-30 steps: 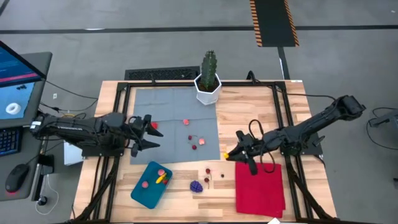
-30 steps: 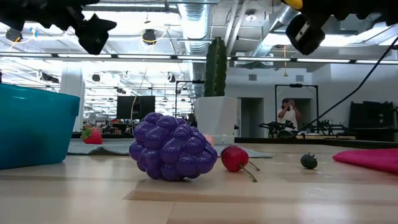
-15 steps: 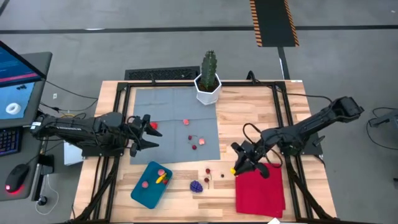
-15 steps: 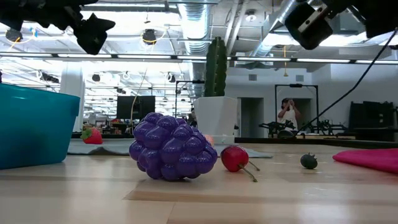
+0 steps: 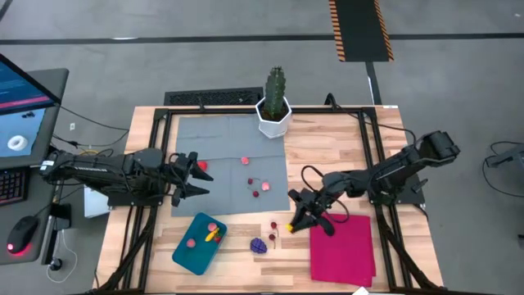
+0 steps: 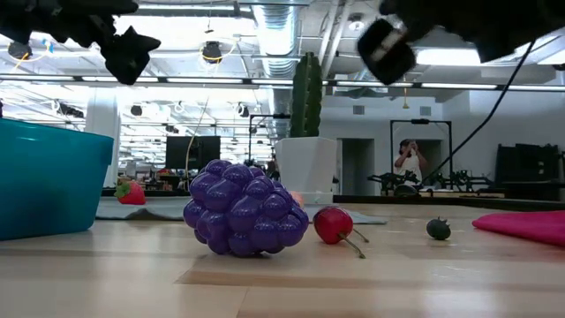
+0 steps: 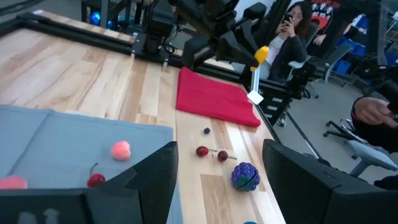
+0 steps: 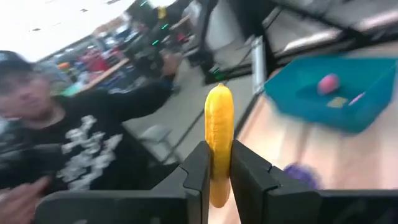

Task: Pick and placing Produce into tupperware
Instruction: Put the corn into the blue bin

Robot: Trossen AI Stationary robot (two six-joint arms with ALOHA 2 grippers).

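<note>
Produce is on the move: a small yellow piece, banana-like in shape, rides pinched between the two fingers of the right gripper, which has swung over the past second from beside the grey mat, across the top edge of the red cloth, to a spot above bare wood, nearer the teal tupperware. The right wrist view now has the container ahead of the fingers, with a pink piece already lying inside. That suggests the carry is well under way, with the drop still to come.

The tupperware sits at the table's front left, holding a few pieces. Between it and the carrying gripper lie the purple grape bunch and two dark cherries on the wood, near one another but not touching. More red and pink pieces remain on the mat, so much of the job looks unfinished.

The left gripper has not shifted; it hovers over the mat's left part with its fingers spread wide and nothing between them. A cactus in a white pot stands at the table's far edge. A person is seen in the room beyond.
</note>
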